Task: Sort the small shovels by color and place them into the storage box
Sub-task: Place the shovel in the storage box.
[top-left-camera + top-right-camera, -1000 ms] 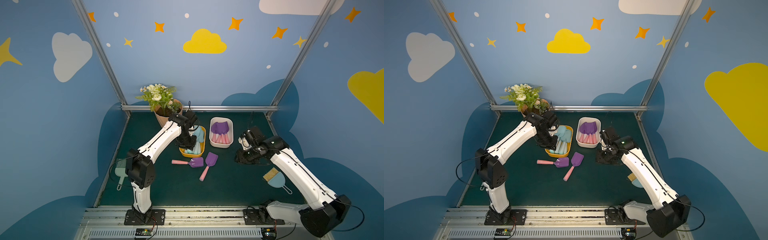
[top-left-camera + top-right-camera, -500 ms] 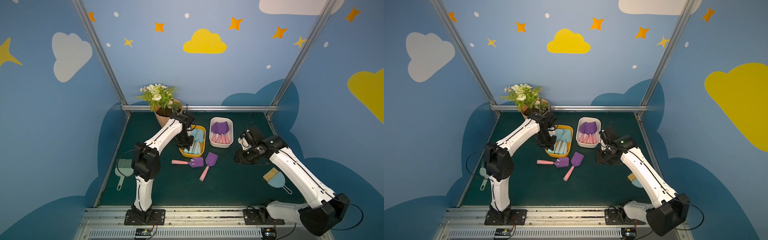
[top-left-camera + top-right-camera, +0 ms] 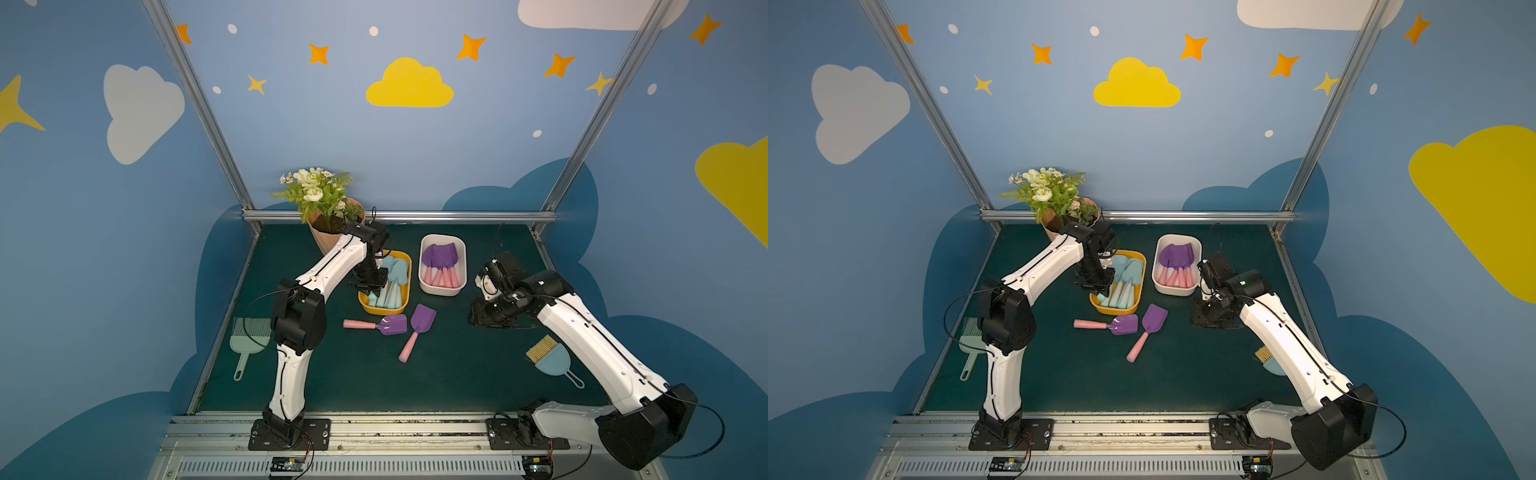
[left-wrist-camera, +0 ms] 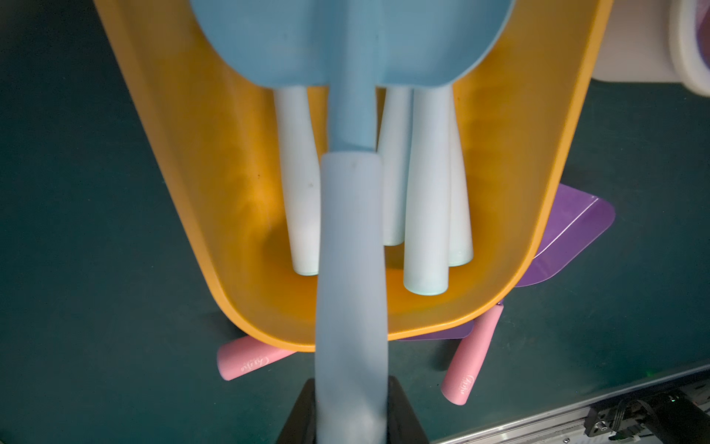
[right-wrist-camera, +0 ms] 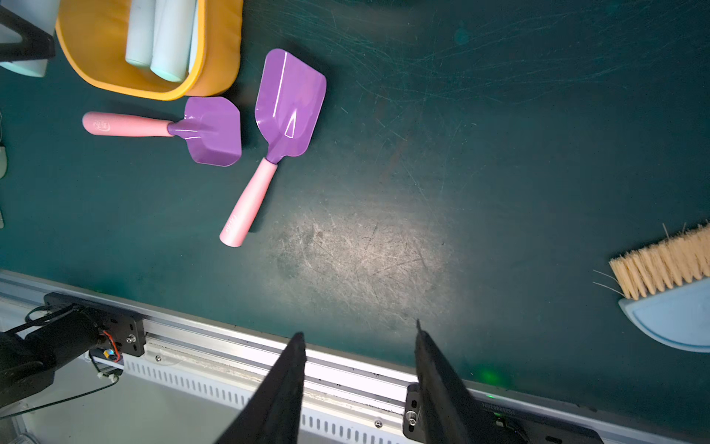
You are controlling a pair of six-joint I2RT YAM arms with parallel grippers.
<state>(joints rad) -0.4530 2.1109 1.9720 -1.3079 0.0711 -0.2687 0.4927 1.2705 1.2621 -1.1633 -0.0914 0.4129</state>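
1. Two hand brushes are lying nearest on the dark green counter (image 3: 457, 374). One mint-green brush (image 3: 249, 340) is at the left edge, and one blue brush (image 3: 550, 359) with tan bristles is on the right, just beside the right arm.
2. Two purple shovels with pink handles are lying loose mid-counter, blades just beside each other. The crosswise shovel (image 3: 376, 325) is pointing its handle left. The angled shovel (image 3: 415, 334) is pointing its blade toward the boxes.
3. The right claw (image 5: 359, 330) is hovering over the counter to their right, near the white box. Its jaws are standing partly apart and gripping nothing.
4. The left claw (image 4: 349, 399) is clamping tight on the pale handle of one light blue shovel (image 4: 351, 246), holding it over the yellow box (image 3: 382, 309).
5. Four more blue shovels are resting in the yellow box; the left wrist view is showing four pale handles.
6. The white box (image 3: 440, 291), just beside it, is holding purple shovels. About four pink handles are showing, but the exact count is unclear.
7. One flower pot (image 3: 322, 241) is standing at the far left corner.
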